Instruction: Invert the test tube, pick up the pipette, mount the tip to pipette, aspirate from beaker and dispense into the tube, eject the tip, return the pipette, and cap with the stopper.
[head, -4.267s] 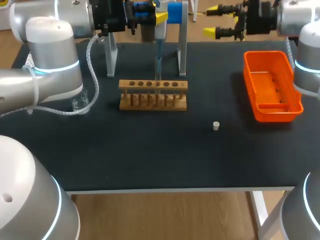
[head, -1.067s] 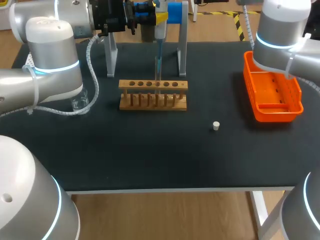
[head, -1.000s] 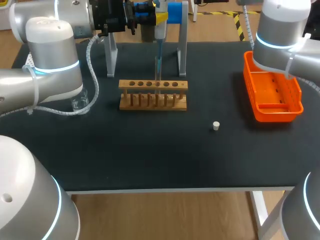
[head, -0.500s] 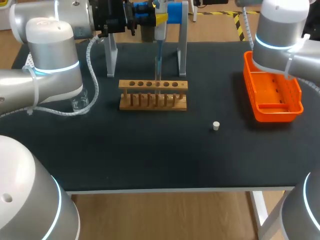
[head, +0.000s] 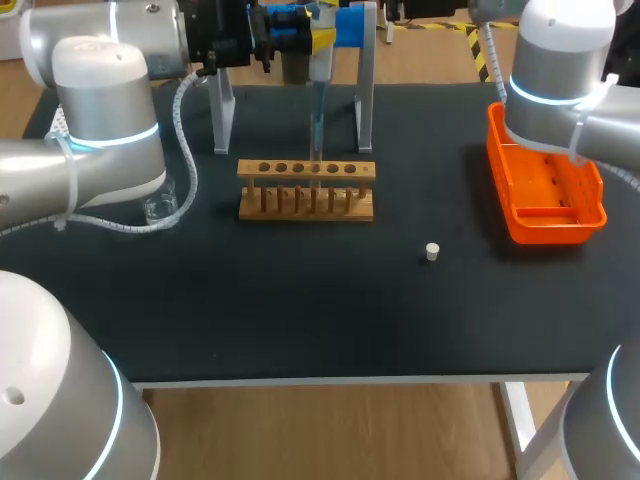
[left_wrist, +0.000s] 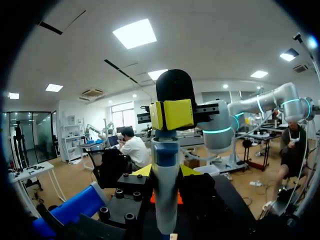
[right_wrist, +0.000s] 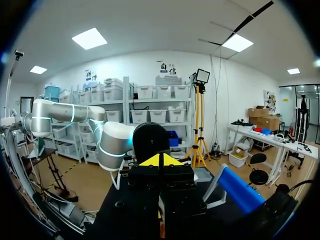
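A matte black worktop (head: 300, 310) with a pale front edge is seen from above, with two white robot arms entering from the sides.

At the far middle, a pipette (head: 319, 66) is held upright by the left jaws in front of a metal stand (head: 365, 100). Its thin shaft points down towards a wooden test tube rack (head: 306, 200) just in front of the stand. The rack has a row of round holes along its top. Whether a tube sits in any of them cannot be told.

The left arm (head: 100, 110) reaches across to the stand. In its wrist view the pipette (left_wrist: 165, 190), pale grey with the right jaws' yellow fingertips at its top, stands between the left jaws. One yellow fingertip (left_wrist: 142, 171) presses in on each side, so the left jaws are clenched around the pipette.

A clear glass beaker (head: 160, 206) stands near the worktop's left edge, partly hidden by the left arm. A small white stopper (head: 432, 252) sits alone on the bare surface, in front of and to the right of the rack, well apart from it.

An orange plastic tray (head: 556, 228) lies near the right edge. The right arm (head: 555, 60) rises above its far end. In the right wrist view the right jaws are raised clear of the worktop. Their yellow fingertips (right_wrist: 152, 161) meet with only a thin seam between them, clenched on nothing.

Any print on the objects is too small to read.
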